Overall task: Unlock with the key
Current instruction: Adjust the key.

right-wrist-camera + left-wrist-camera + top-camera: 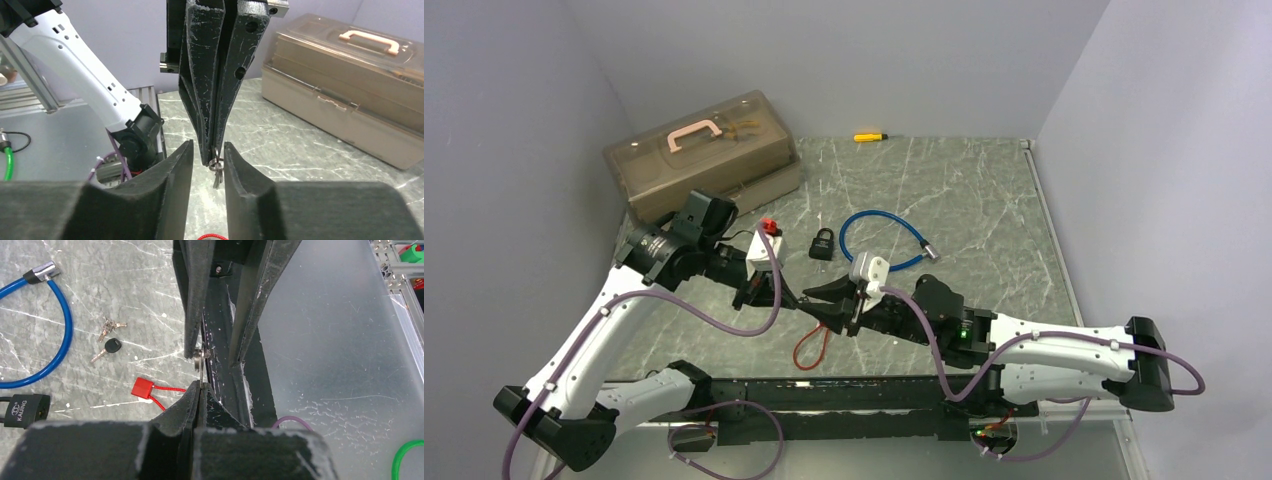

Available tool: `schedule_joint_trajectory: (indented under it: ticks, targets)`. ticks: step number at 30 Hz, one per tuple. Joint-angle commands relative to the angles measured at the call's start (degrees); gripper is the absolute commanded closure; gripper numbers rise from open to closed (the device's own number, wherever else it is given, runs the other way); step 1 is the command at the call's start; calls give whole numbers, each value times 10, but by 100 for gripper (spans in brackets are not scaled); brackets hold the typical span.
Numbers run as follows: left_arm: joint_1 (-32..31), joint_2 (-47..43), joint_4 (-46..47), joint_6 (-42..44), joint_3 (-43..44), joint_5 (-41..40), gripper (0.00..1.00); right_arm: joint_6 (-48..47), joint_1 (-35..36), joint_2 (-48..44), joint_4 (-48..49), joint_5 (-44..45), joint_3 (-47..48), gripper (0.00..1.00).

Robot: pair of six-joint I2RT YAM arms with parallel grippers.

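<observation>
- Key point(200, 359) hangs above the table, clenched in my left gripper point(199, 390); the right gripper point(208, 146) stands parted around it, gripping nothing.
- Padlock point(822, 243) lies beyond, shackle apparently closed, key not inserted. I judge unlocking not begun.
- Toolbox point(704, 155) at rear, lid shut; contents indistinct.

Seen from above, the toolbox point(704, 155) sits upper left and the screwdriver point(870, 136) top centre, by the back wall. The padlock point(822, 243) lies mid-frame, just left of the cable lock point(879, 240). Below them the left gripper point(199, 390) and right gripper point(207, 150) meet, with the key point(216, 170) between them.
</observation>
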Motion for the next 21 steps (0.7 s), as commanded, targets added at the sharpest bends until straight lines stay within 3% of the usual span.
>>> schedule_joint_trajectory:
  ticks: [1, 5, 10, 15, 21]
  targets:
    - [-3, -6, -23, 29, 21, -2, 100, 7, -1, -28, -40, 1, 25, 62]
    - [-16, -4, -45, 49, 25, -35, 100, 5, -25, -45, -100, -18, 57, 53]
    - [-51, 2, -59, 53, 36, -96, 100, 5, -85, -28, -201, -136, 128, 47]
    - [-68, 1, -55, 41, 48, -145, 100, 11, -132, 21, -291, -246, 193, 57]
    - [-69, 3, -57, 21, 71, -156, 100, 15, -141, 57, -326, -291, 211, 62]
